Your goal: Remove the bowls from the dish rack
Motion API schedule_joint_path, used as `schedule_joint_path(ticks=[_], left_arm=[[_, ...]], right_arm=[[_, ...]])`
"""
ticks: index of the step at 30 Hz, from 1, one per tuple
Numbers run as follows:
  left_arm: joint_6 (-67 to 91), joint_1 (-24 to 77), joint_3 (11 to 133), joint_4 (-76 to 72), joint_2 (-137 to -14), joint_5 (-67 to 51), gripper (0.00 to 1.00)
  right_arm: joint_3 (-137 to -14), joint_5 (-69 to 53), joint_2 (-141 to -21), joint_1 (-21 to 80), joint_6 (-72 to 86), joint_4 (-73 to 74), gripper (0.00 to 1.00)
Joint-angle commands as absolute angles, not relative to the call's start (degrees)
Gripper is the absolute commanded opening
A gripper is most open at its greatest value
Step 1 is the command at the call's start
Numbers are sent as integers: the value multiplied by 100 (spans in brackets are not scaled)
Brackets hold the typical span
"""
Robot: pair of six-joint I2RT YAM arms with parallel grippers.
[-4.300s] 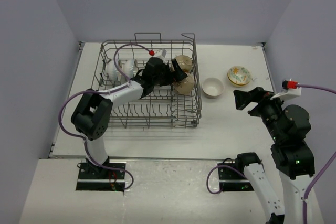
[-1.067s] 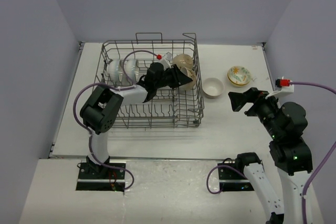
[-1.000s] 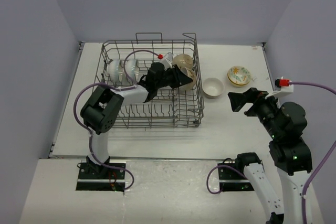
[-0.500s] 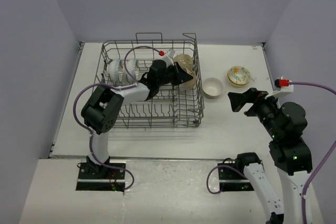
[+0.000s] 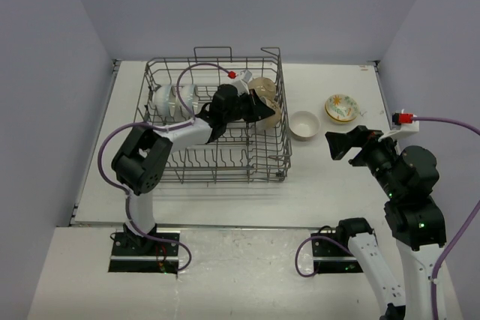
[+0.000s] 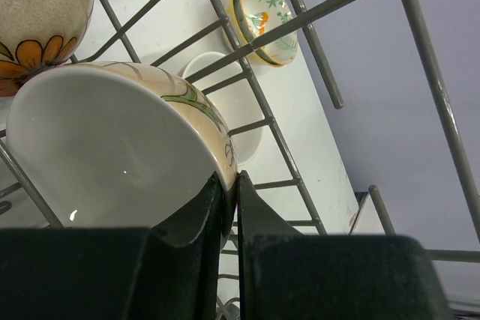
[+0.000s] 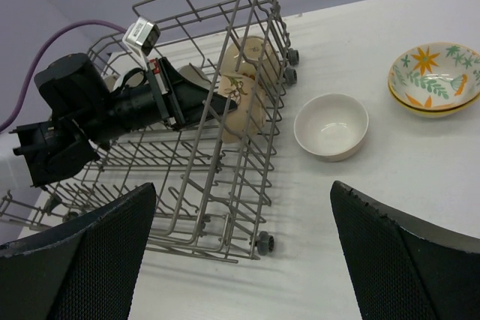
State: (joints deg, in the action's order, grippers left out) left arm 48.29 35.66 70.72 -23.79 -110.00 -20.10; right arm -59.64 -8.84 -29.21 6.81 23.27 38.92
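Note:
The grey wire dish rack (image 5: 283, 134) stands left of centre. Inside its right end my left gripper (image 5: 260, 109) is shut on the rim of a tan floral bowl (image 6: 112, 148) with a white inside, one finger within, one outside. In the right wrist view that bowl (image 7: 241, 106) leans against the rack's right wall. A second tan floral bowl (image 5: 261, 86) sits just behind it. White bowls (image 5: 166, 99) stand in the rack's far left. My right gripper (image 5: 343, 144) hovers open over the table right of the rack, holding nothing.
On the table right of the rack sit a plain white bowl (image 5: 304, 125) and, further right, a stacked yellow-floral bowl (image 5: 341, 107). The rack's right wall of wires (image 6: 255, 88) lies between the held bowl and those two.
My left jaws have closed onto the tan bowl's rim, and the left wrist has risen slightly. The right arm has stayed where it was.

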Motion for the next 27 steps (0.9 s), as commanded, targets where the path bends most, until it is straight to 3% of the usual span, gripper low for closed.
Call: schedule_joint_path(ticks=[1, 16, 27], left_arm=[[4606, 3612, 7120, -3128, -10442, -2250, 0], [4062, 3621, 6917, -3586, -9880, -2400, 0], [2348, 3683, 7444, -1733, -9045, -2136, 0]], right_arm=[[-5994, -1055, -2918, 703, 2215, 3665, 99], [-6108, -1063, -3014, 694, 2259, 3639, 99], [-6915, -1275, -4050, 773, 2347, 3743, 99]])
